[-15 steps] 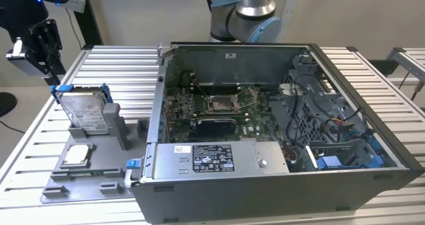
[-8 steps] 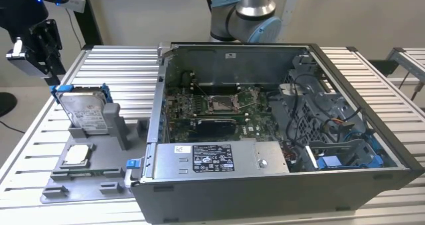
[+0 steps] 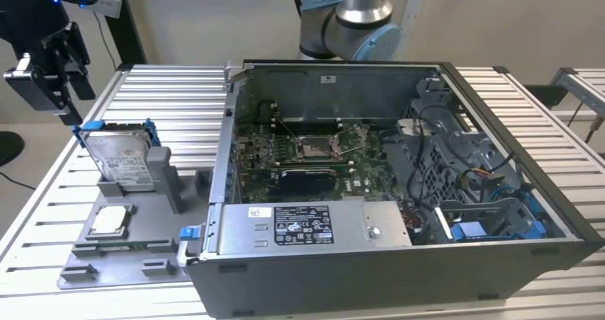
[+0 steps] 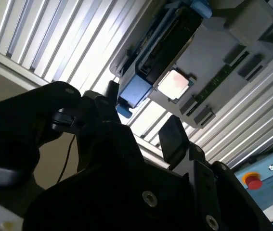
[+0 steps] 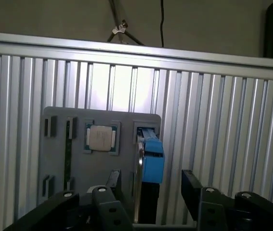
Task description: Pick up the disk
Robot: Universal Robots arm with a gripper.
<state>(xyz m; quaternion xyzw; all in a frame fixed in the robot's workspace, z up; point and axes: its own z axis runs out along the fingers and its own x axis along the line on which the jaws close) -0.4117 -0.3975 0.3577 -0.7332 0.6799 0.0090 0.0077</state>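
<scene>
- The disk (image 3: 121, 153) stands up on its thin edge in a grey stand (image 3: 166, 177). The stand is on the table (image 3: 170, 97), at the exterior view's left, just beside the open computer box (image 3: 331, 281).
- I think it stands up like this so that both flat sides are free. Then two fingers can come down from above and squeeze it.
- The posts of the stand hold the low part of the disk, so it does not tip over.
- The gripper (image 5: 150, 175) hangs in the air above the disk. In the exterior view it is farther back and more to the left, and it does not touch the disk.
- Its two fingers (image 5: 191, 185) are spread wide apart and hold nothing.
- In the first wrist view the thin top edge of the disk shows between the two fingers. So I think the gripper is turned to fit the disk, with one finger for each flat side.
- The disk is a flat, silver-grey rectangle with a white label on its big side.
- A blue plastic frame runs round its edges, and a blue tab sits on top.
- A small square chip (image 3: 109, 221) lies flat in its own slot on the same grey tray (image 3: 123, 267), nearer than the disk. It is well away from the fingers.
</scene>
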